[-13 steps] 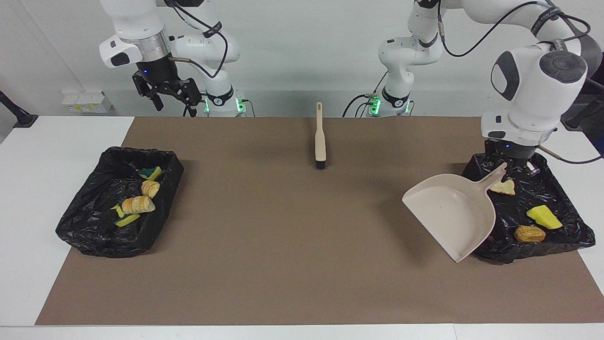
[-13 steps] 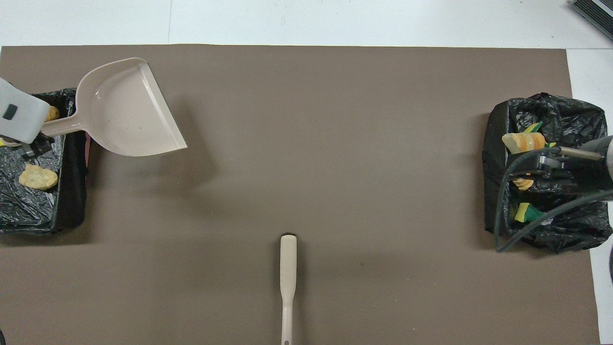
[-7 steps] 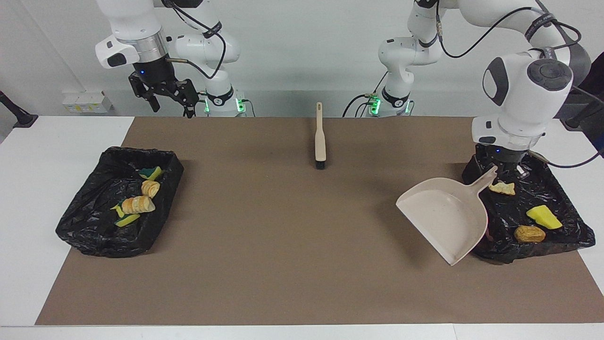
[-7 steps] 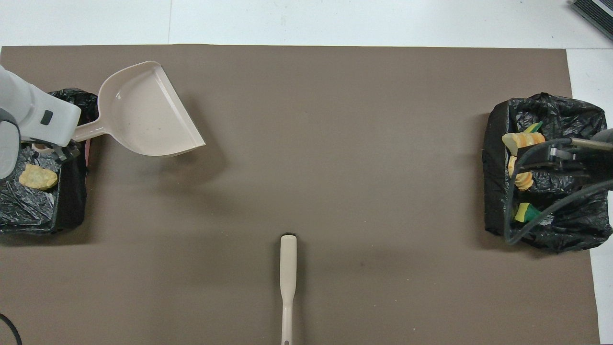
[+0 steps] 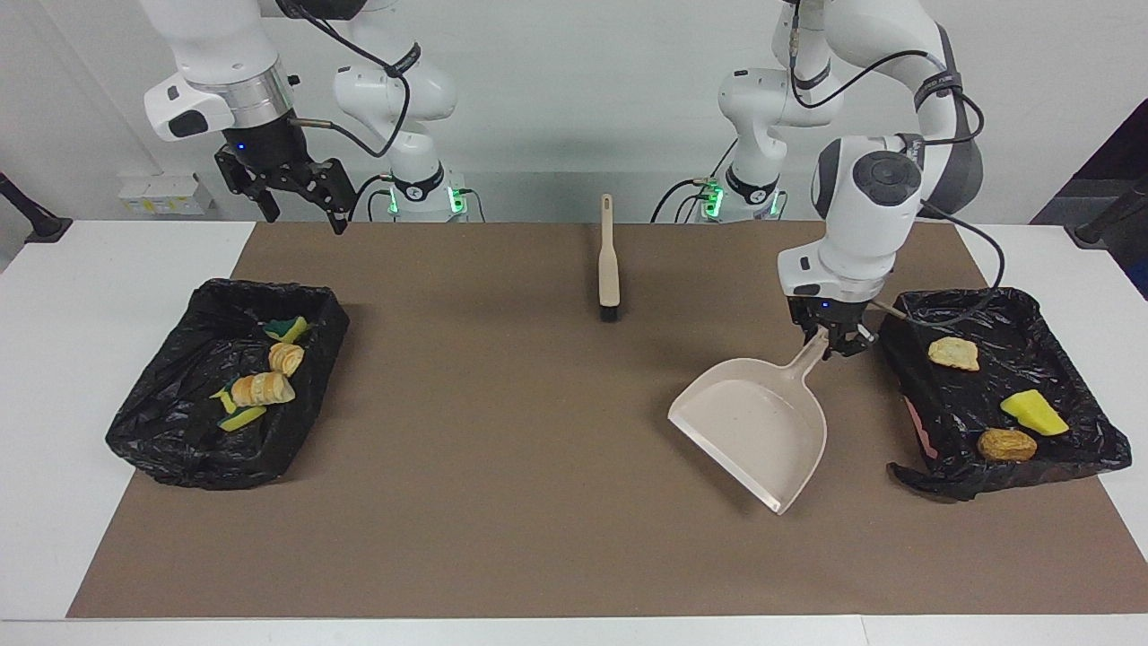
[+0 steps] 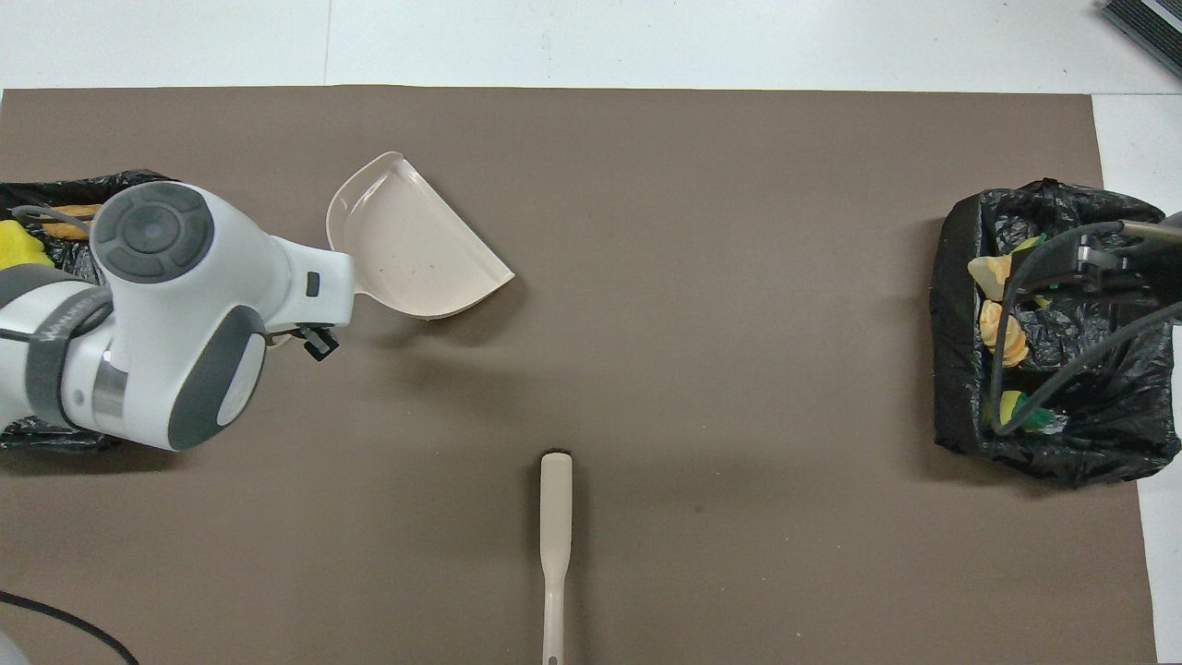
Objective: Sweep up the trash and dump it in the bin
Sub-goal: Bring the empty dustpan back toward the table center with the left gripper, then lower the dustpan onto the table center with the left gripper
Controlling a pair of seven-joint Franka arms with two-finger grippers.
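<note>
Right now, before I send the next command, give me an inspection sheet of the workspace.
Surface: brown mat on a white table; no scraps seen on the mat.
Job's things: trash lies in both black-lined bins, four pieces at the right arm's end, three at the left arm's end. Dustpan empty, beside that bin.
Clutter: brush lying on the mat near the robots.
Grippers: left gripper shut on the dustpan handle; right gripper open, raised, waiting near its base.
Cables: black leads along both arms.
Surroundings: white wall, socket box.
</note>
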